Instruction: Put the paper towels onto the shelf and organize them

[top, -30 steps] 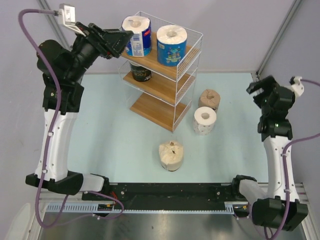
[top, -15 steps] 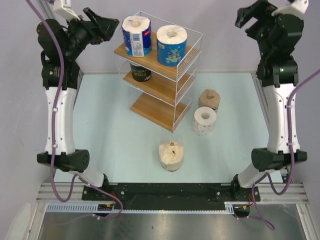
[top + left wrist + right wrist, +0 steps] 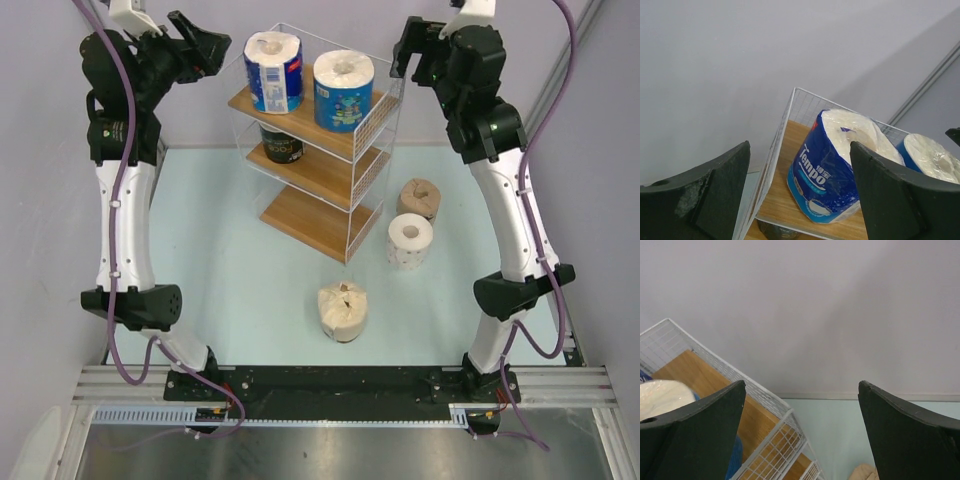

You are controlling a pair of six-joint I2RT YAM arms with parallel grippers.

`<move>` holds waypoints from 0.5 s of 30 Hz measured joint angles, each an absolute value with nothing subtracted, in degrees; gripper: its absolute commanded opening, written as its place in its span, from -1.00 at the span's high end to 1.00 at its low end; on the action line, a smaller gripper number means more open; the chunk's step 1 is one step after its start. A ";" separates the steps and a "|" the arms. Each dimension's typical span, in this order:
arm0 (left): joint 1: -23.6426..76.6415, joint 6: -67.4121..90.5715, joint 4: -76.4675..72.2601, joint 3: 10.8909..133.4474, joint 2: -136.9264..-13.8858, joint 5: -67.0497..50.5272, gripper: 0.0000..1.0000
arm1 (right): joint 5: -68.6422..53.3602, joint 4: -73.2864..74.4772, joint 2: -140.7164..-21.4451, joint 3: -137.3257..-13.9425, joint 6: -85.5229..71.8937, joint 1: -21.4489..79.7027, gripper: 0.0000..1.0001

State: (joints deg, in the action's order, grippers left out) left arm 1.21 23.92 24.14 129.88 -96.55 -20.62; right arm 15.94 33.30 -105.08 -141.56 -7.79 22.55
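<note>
Peeking from the shelf (image 3: 322,173), dark roll (image 3: 282,146)

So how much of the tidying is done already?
About half. Two blue rolls and a dark roll sit on the shelf. Nothing is in hand: the left gripper and right gripper are open and empty. The tan roll, white dotted roll and cream roll wait on the table.

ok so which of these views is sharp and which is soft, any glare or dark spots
Top external: even soft light, all sharp, dull sheen on the metal strip. Left wrist: blue roll crisp, label readable, left fingers dark and soft-edged. Right wrist: shelf sharp, right fingers almost black, no glare.
</note>
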 measured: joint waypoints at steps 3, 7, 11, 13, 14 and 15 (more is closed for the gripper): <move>1.21 23.86 24.10 129.86 -96.55 -20.58 -0.71 | 17.80 33.08 -105.06 -140.77 -5.82 24.38 -0.99; 1.21 23.14 24.05 129.38 -96.55 -19.99 -0.72 | 19.90 32.14 -104.77 -138.26 -4.12 25.89 -0.99; 1.19 21.85 24.23 128.55 -96.55 -19.44 -0.71 | 21.56 31.88 -104.77 -136.20 -2.94 27.05 -0.99; 1.19 21.26 24.29 128.46 -96.66 -19.18 -0.71 | 22.00 31.83 -104.62 -135.37 -2.68 27.46 -0.99; 1.19 20.91 24.32 128.42 -96.68 -19.07 -0.71 | 22.20 31.24 -104.40 -134.78 -2.63 27.68 -0.99; 1.19 20.56 24.34 128.25 -96.73 -18.92 -0.71 | 22.31 30.74 -104.05 -134.13 -2.55 27.81 -0.99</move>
